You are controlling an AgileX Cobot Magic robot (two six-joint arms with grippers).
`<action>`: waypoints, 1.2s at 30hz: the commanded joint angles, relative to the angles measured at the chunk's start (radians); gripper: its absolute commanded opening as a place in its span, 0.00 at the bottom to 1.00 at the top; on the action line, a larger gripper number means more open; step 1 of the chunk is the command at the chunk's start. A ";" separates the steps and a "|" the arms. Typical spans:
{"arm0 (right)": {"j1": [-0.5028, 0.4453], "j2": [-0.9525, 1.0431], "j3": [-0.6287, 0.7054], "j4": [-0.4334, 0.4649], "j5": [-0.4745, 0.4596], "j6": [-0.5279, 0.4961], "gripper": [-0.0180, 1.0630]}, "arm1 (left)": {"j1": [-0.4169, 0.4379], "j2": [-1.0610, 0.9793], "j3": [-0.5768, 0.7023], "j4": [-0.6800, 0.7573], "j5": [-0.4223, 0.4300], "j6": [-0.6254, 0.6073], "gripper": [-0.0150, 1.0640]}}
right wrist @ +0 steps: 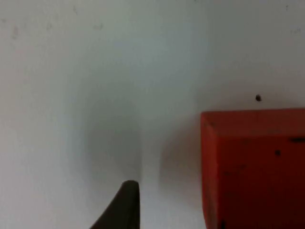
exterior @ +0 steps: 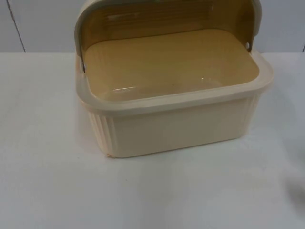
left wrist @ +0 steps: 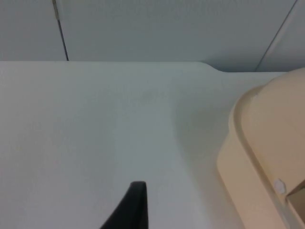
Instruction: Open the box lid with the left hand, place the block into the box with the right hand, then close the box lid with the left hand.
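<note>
White desk surface [exterior: 47, 191] takes up the foreground of the top view, a broad bare stretch running the full width in front of the cream plastic box with ribbed walls [exterior: 181, 129]. That box sits in the middle of the desk, its long front wall facing the camera and turned slightly, so its left front corner comes nearest. Its tan translucent hinged lid with a cream frame [exterior: 167, 19] stands raised at the back, tilted up over the rear rim, and the smooth tan interior lies open from above. The wide rounded rim runs unbroken around the opening. Desk shows on both sides of the box, and behind it the desk ends at the grey partition wall [exterior: 38, 24].

From the left wrist view, the left hand [left wrist: 131, 205] hovers low over bare desk beside the box, apart from it; one black fingertip is visible, and whether the fingers are spread or closed cannot be told. The curved outer corner of the box and its rim rise just to one side, with a wide span of desk reaching to the far edge, where a notch cuts the border below the wall.

From the right wrist view, the right hand [right wrist: 121, 210] hangs over the desk close to the red rectangular block [right wrist: 255, 167], which rests flat on the desk outside the box. The block's near vertical edge stands just beside the visible fingertip with a strip of desk between them, untouched. Its finger state cannot be told either.
</note>
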 commanded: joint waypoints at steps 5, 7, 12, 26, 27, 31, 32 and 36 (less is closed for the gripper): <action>0.007 0.002 -0.008 -0.024 -0.023 0.004 0.87 | 0.004 0.000 0.006 -0.012 -0.001 0.001 0.99; 0.007 0.002 -0.008 -0.024 -0.025 0.004 0.74 | 0.004 0.000 0.006 -0.012 -0.001 0.001 0.99; 0.003 0.002 -0.008 -0.024 -0.023 0.004 0.36 | 0.004 0.000 0.006 -0.012 -0.004 0.001 0.99; 0.003 -0.027 -0.144 -0.084 0.176 0.022 0.02 | 0.004 0.000 0.006 -0.012 -0.002 0.001 0.99; 0.003 -0.038 -0.161 -0.086 0.186 0.022 0.02 | 0.004 0.000 0.006 -0.012 -0.002 0.001 0.99; 0.003 -0.109 -0.298 -0.099 0.273 0.022 0.02 | 0.004 0.000 0.006 -0.012 0.000 0.001 0.99; 0.003 -0.127 -0.350 -0.101 0.309 0.018 0.02 | 0.004 0.000 0.006 -0.012 0.000 0.001 0.99; 0.003 -0.166 -0.496 -0.102 0.409 -0.026 0.02 | 0.004 0.000 0.006 -0.012 0.000 0.001 0.99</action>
